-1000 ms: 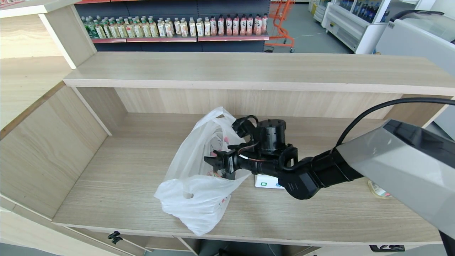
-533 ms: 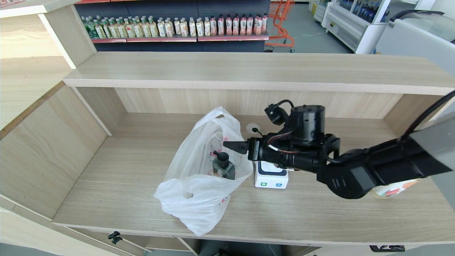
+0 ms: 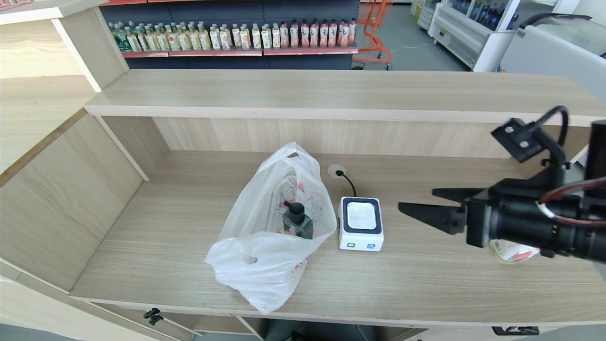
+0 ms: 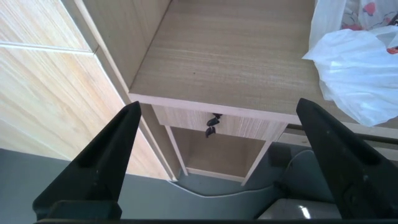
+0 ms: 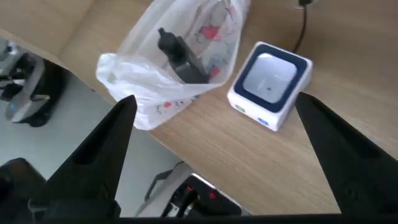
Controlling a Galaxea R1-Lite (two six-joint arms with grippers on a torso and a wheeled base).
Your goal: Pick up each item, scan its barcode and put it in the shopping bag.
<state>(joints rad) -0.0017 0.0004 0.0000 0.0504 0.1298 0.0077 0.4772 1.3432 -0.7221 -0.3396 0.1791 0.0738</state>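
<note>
Right gripper (image 3: 416,200) spread wide, empty. Scanner (image 3: 361,223) sits between its fingertips and the shopping bag (image 3: 265,265). Right wrist view looks into the bag: dark bottle (image 5: 180,59), long axis roughly upright, cap up. Head view catches printed item (image 3: 509,251) under right wrist, partly hidden. Left gripper (image 4: 217,106) spread wide, empty, bag corner near one finger.

bottle (image 3: 297,220) in shopping bag (image 3: 258,270), scanner (image 3: 361,222) just right of bag

Shopping bag (image 3: 265,265): white thin plastic, slumped, mouth open, just beside scanner (image 3: 361,223) on its left. 1 dark bottle (image 3: 297,220), black cap up, inside bag. 1 printed container (image 3: 509,250) well right of scanner, partly hidden.
</note>
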